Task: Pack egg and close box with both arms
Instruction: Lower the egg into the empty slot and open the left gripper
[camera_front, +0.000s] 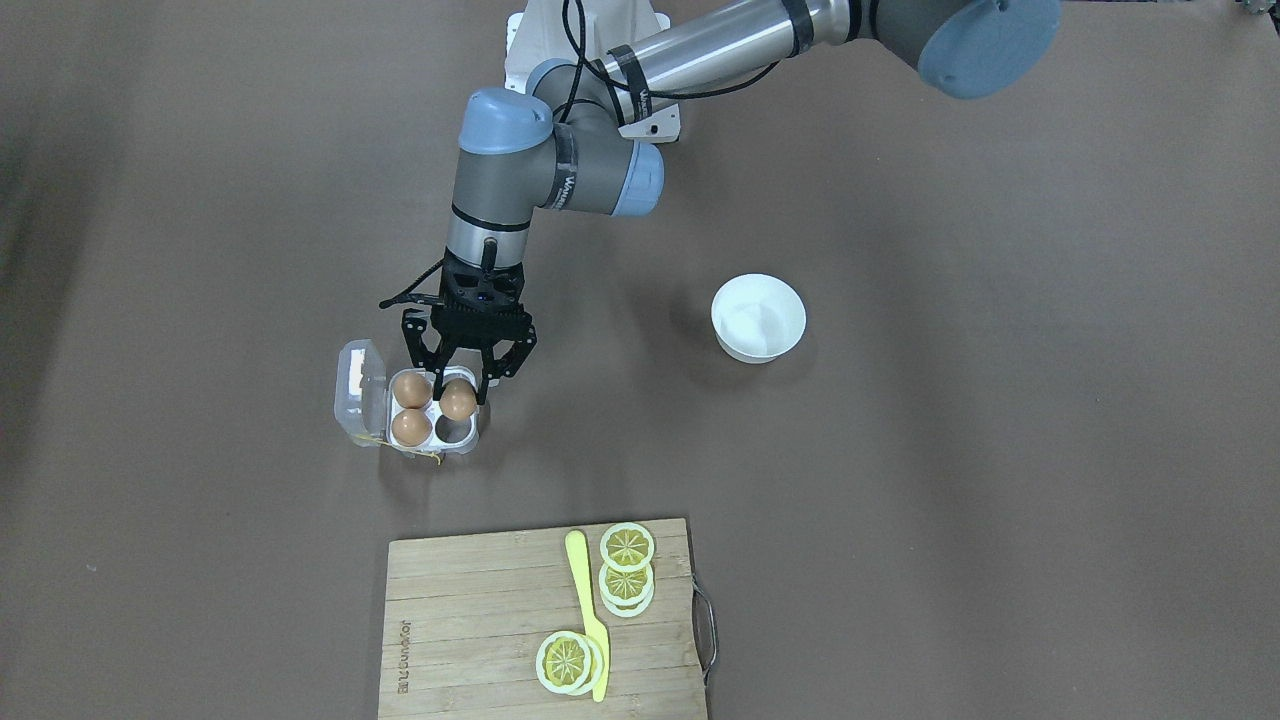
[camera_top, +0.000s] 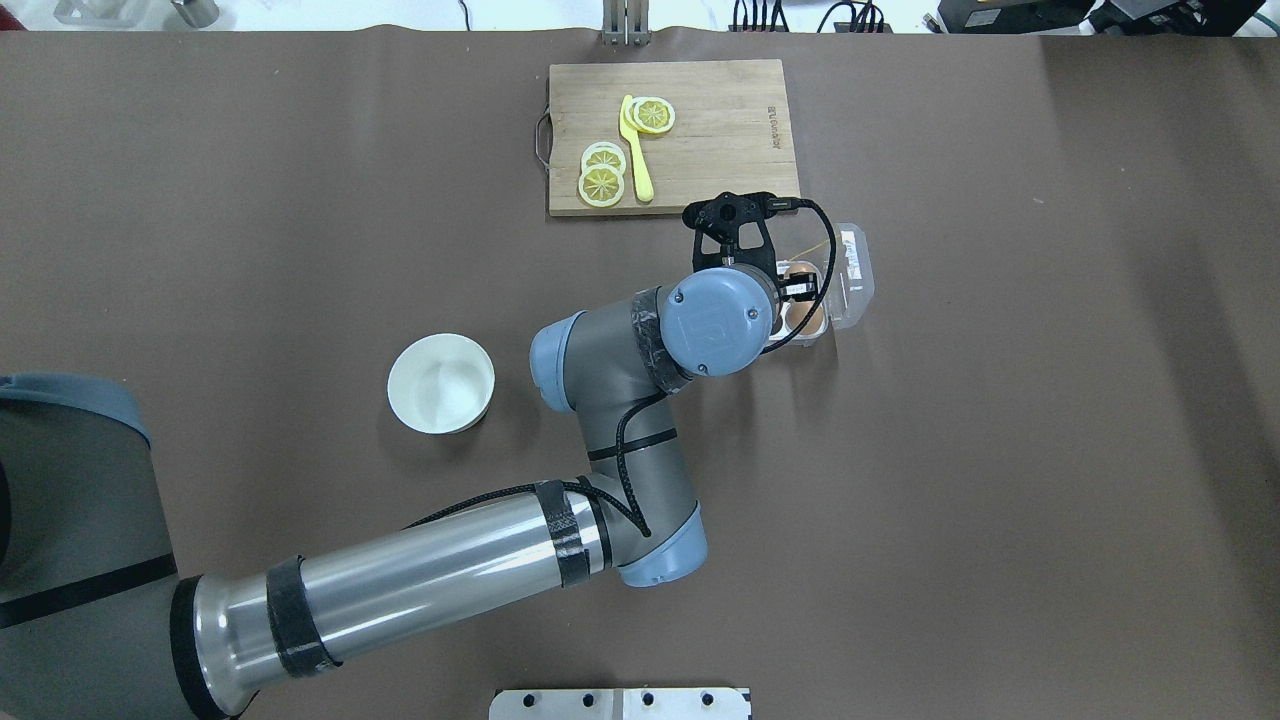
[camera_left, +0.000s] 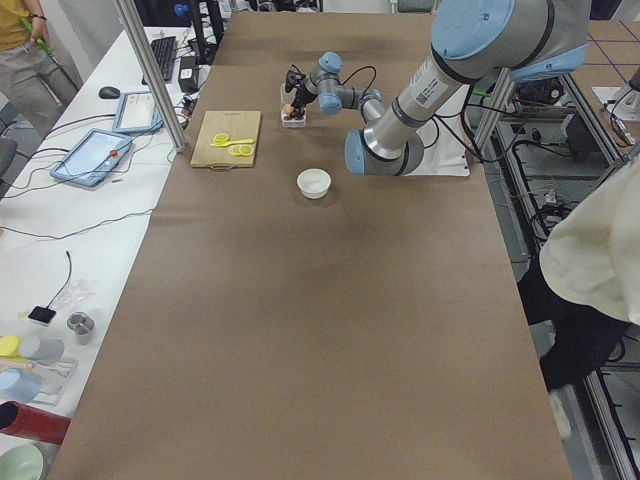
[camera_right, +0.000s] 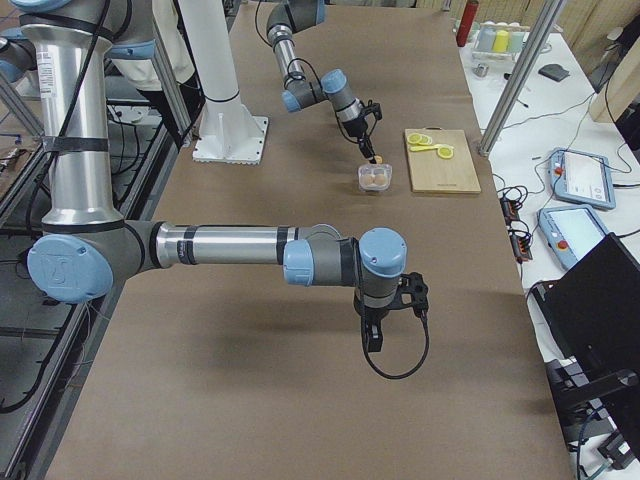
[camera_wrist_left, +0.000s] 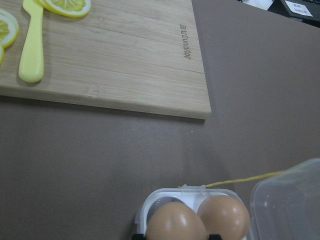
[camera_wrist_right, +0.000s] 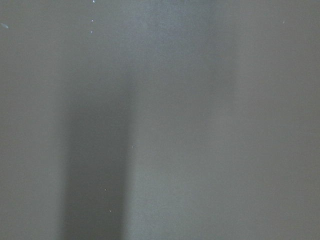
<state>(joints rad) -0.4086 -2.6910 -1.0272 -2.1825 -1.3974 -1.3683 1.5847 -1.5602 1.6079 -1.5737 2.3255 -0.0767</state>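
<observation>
The clear egg box (camera_front: 367, 432) stands open on the brown table, its lid (camera_front: 359, 383) standing up tilted beside it. Two tan eggs (camera_front: 411, 388) sit in the cups next to the lid. My left gripper (camera_front: 459, 392) points down at a slant over the box, its fingers closed around a third egg (camera_front: 458, 401) at a cup on the side away from the lid. In the left wrist view that egg (camera_wrist_left: 176, 225) sits between the fingertips, with another egg (camera_wrist_left: 224, 216) beside it. The last cup (camera_front: 450, 429) is empty. My right gripper (camera_right: 370, 345) hangs over bare table far from the box; I cannot tell whether it is open.
A white bowl (camera_front: 758, 317) stands on my left of the box. A wooden cutting board (camera_front: 470, 620) with lemon slices (camera_front: 627, 547) and a yellow knife (camera_front: 588, 610) lies beyond the box. A yellow string (camera_wrist_left: 245, 178) trails from the box.
</observation>
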